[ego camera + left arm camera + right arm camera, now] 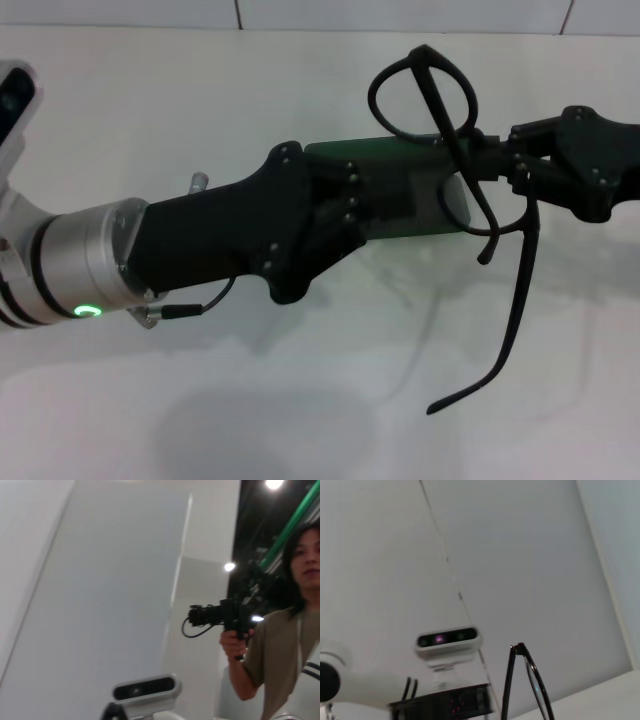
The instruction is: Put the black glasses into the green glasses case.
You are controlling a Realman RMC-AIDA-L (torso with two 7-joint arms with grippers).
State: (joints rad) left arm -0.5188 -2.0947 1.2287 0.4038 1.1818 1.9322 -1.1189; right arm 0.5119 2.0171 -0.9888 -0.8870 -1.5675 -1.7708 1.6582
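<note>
The right hand (510, 160) is closed on the black glasses (470, 190), held unfolded above the green glasses case (400, 190) that lies on the table, so placing them inside remains.

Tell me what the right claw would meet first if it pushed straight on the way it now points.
Probably the left claw. The right claw, gripping the black glasses, points toward it, though the head view leaves their heights uncertain.

Black glasses (455, 130), dark green glasses case (400, 190), white table (300, 400).
</note>
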